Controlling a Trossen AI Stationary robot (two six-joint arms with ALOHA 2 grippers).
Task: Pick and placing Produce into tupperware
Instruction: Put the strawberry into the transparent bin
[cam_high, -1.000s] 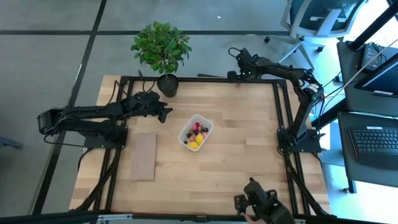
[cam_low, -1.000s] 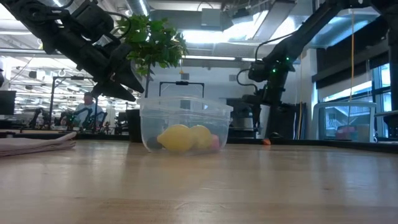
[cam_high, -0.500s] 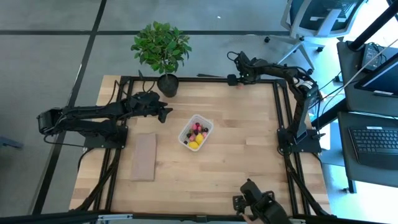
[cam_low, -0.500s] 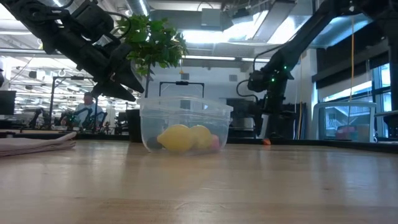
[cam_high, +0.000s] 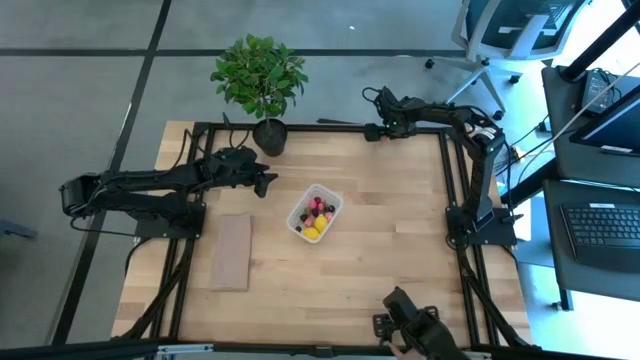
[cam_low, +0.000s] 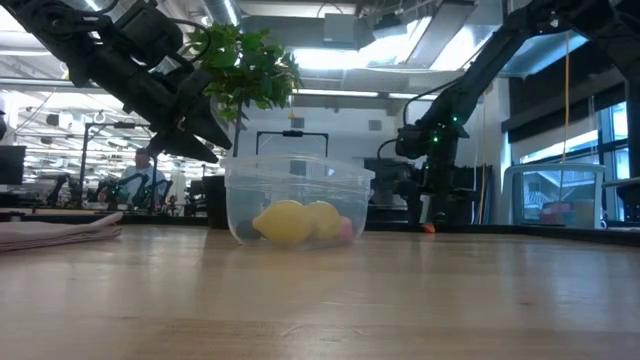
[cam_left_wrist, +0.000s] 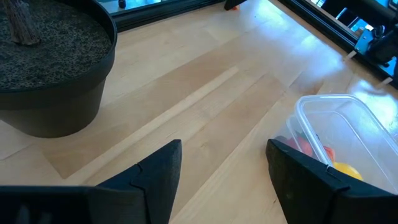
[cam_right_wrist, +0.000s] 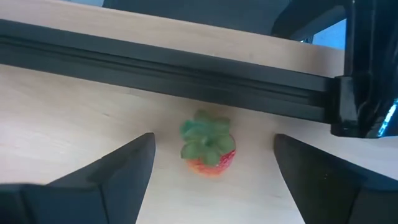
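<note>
- at the table's far right corner, our right gripper (cam_high: 372, 130) hangs low with its fingers (cam_right_wrist: 99, 177) spread wide and empty, a toy strawberry (cam_right_wrist: 208, 149) lying on the wood between them, close beside the black frame rail (cam_right_wrist: 161, 65).
- in the low view that strawberry shows only as a small orange-red speck (cam_low: 428, 227) on the far tabletop, so we can say little about its shape from there.
- mid-table, the clear tupperware (cam_high: 315, 213) stands upright and already holds produce: yellow pieces (cam_low: 295, 221) against the near wall, and red, pink and dark bits (cam_high: 319, 209) behind them.
- our left gripper (cam_high: 268, 182) hovers above the table, between the potted plant (cam_high: 259, 75) and the tub; its fingers (cam_left_wrist: 155, 177) are parted and carry nothing, and the tub's rim (cam_left_wrist: 329, 102) sits just ahead of them.
- a folded pinkish-tan cloth (cam_high: 231, 252) lies on the table, well to the left of the tub.
- beyond the table, a person (cam_low: 146, 178) shows in the room behind.
</note>
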